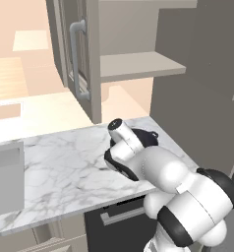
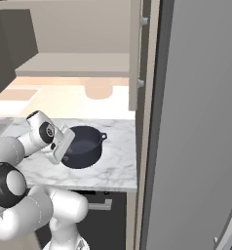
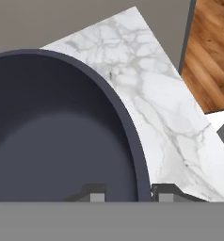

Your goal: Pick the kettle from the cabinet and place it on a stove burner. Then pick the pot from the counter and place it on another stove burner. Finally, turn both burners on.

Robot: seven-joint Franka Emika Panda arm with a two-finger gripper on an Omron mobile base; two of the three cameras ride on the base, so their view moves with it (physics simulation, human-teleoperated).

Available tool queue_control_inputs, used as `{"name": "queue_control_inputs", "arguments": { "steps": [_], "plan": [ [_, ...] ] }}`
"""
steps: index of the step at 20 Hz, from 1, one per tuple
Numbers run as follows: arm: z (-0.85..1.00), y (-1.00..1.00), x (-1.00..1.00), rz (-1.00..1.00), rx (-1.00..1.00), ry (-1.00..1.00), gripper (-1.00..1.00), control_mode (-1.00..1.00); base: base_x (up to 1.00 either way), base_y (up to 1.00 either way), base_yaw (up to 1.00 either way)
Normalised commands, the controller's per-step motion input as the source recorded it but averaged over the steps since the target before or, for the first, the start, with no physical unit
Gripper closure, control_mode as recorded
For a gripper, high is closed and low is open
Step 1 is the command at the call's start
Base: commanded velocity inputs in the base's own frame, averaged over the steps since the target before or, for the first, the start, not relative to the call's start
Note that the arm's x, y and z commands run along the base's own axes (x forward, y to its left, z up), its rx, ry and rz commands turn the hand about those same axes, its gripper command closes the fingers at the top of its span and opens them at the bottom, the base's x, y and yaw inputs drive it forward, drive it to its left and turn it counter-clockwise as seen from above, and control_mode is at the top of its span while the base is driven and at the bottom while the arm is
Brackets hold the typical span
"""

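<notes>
The hand (image 3: 128, 194) straddles the pot (image 3: 52, 136) rim on the counter (image 3: 151, 108), not gripping it.

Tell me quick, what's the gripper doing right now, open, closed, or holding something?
Gripper: fingers straddle the rim of the wide dark blue-grey pot, one inside, one outside, open.

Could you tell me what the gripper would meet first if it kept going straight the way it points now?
Probably the pot: the gripper straddles its rim, one fingertip inside, one outside, so it likely reaches the counter or pot floor next; depth unclear.
</notes>
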Motion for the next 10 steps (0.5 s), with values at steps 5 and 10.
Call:
{"name": "queue_control_inputs", "arguments": {
  "steps": [5, 10],
  "plan": [
    [-0.10, 0.00, 0.00, 0.00, 0.00, 0.00, 1.00, -1.00, 0.00, 0.00, 0.00],
    [0.01, 0.03, 0.00, -0.04, 0.00, -0.11, 1.00, -1.00, 0.00, 0.00, 0.00]
  ]
}}
